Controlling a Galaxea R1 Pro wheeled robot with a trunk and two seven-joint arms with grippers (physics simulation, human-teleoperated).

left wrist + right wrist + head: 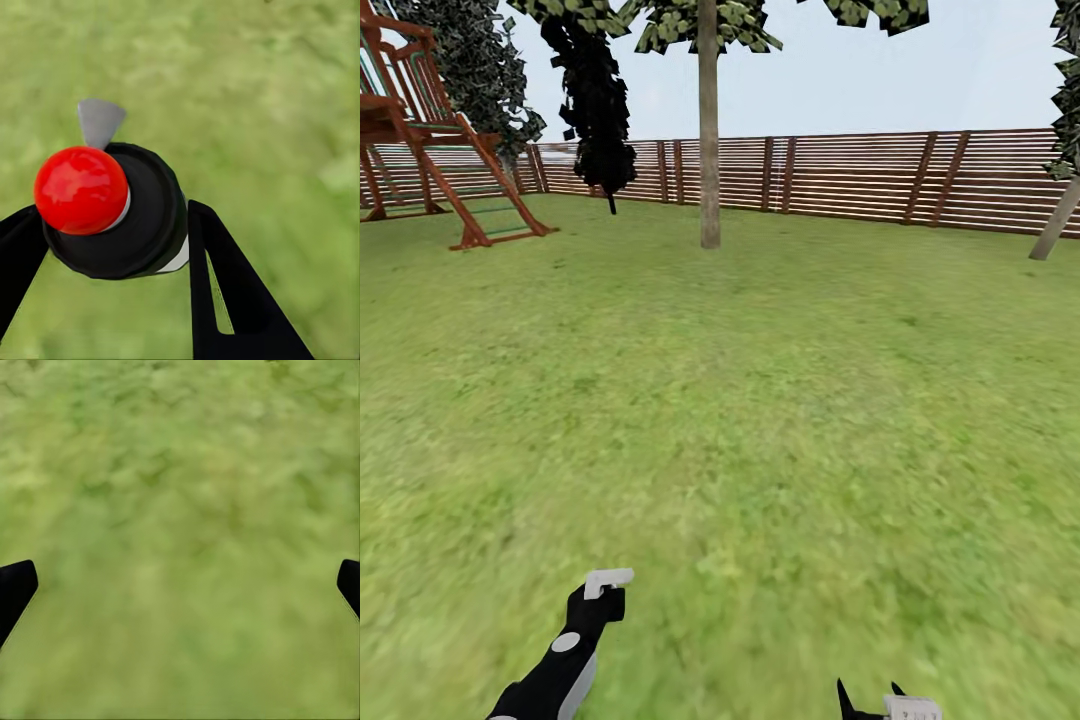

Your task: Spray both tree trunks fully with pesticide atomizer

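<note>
Pesticide atomizer, red-capped with a grey nozzle, sits clamped between the left gripper fingers; the right gripper hangs wide open and empty above the lawn. Risk: the nearest tree trunk stands well apart, so spraying from here would likely fall short.

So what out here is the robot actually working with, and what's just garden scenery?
For the job:
- pesticide atomizer, clamped in the left pincer
- pale tree trunk ahead
- second leaning trunk at far right
- lawn

Just scenery:
- wooden play frame
- slat fence
- black-leaved tree
- right pincer, open over grass
</note>
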